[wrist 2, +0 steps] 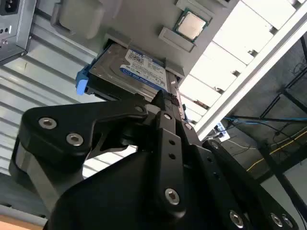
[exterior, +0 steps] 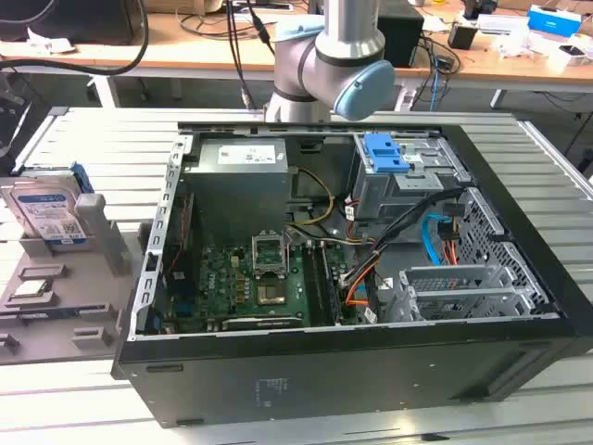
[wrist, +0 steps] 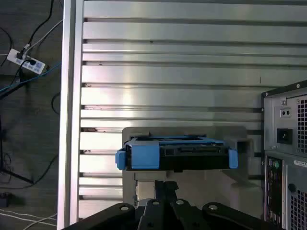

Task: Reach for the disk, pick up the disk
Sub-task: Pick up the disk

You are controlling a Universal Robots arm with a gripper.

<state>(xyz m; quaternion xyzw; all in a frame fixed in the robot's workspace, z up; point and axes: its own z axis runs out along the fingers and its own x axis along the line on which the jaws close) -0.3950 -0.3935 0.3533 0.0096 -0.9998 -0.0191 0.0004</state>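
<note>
**Disk upright in its holder, jaws closed and empty**

The disk [exterior: 48,215] stands on edge in a slot of a grey plastic holder [exterior: 104,248]. The holder sits on the slatted metal table [exterior: 83,408], at about nine o'clock from the open computer case [exterior: 371,375] in the exterior view. In that view the disk's white-and-blue label faces the camera, and a blue bracket [exterior: 82,178] runs along its edge. A small square chip [exterior: 32,289] lies flat in the same holder, at about six o'clock from the disk. The arm [exterior: 338,51] rises at twelve o'clock from the case, well apart from the holder.

In both wrist views the jaws point toward the disk [wrist: 177,154] [wrist 2: 139,72]. Their black links draw in to a single tip, so they look closed, with nothing gripped. In the first wrist view a strip of bare holder shows between that tip and the disk, so the two are apart.
</note>
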